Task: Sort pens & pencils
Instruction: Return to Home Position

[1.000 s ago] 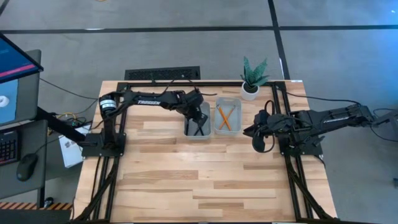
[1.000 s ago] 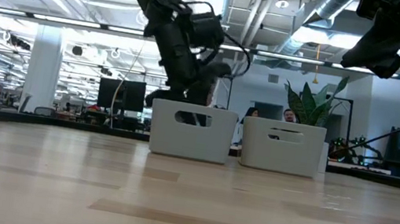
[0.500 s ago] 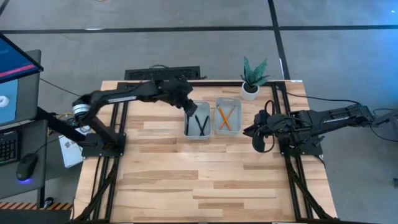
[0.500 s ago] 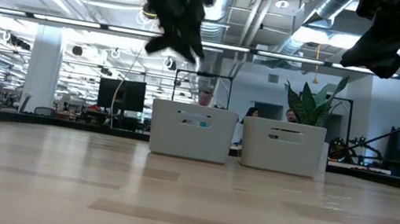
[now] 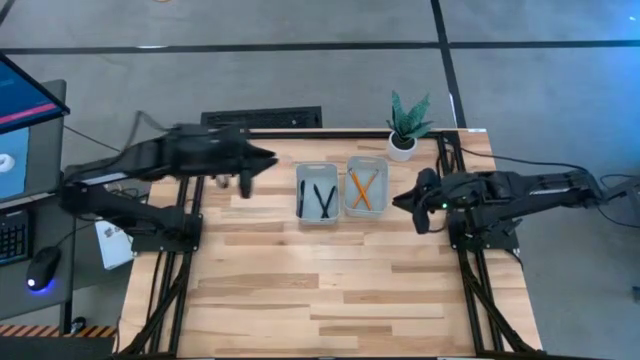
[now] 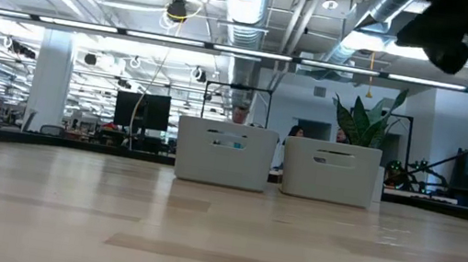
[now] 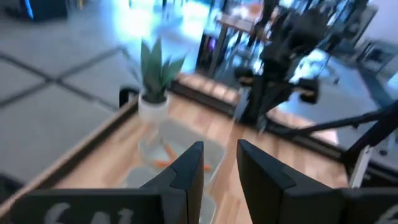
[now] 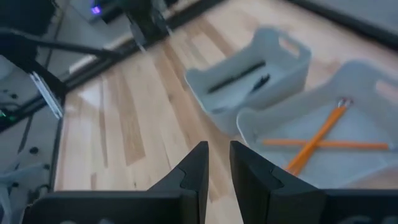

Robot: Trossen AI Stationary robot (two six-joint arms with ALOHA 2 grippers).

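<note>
Two pale trays stand side by side at the table's far middle. The left tray (image 5: pixel 302 172) holds the black pens (image 5: pixel 320 199), which lie flat on its floor. The right tray (image 5: pixel 381 165) holds the orange pencils (image 5: pixel 364 188), crossed over each other (image 8: pixel 323 140). My left gripper (image 5: pixel 247 183) hangs high over the table's far left, well clear of the trays, open with nothing between its fingers (image 7: pixel 219 149). My right gripper (image 5: pixel 405 205) hovers to the right of the pencil tray, its fingers a narrow gap apart and empty (image 8: pixel 219 149).
A potted plant (image 5: pixel 405 125) stands at the far edge behind the pencil tray. Bare wood (image 5: pixel 330 290) fills the near half of the table. A screen, keyboard and mouse sit off the table's left side. People (image 6: pixel 340 136) show far behind the trays.
My left gripper has risen out of the pen tray and drawn back toward the table's left edge, tipping up from pointing down, and has left the low view. The pens stay lying in their tray. My right gripper has lifted a little.
</note>
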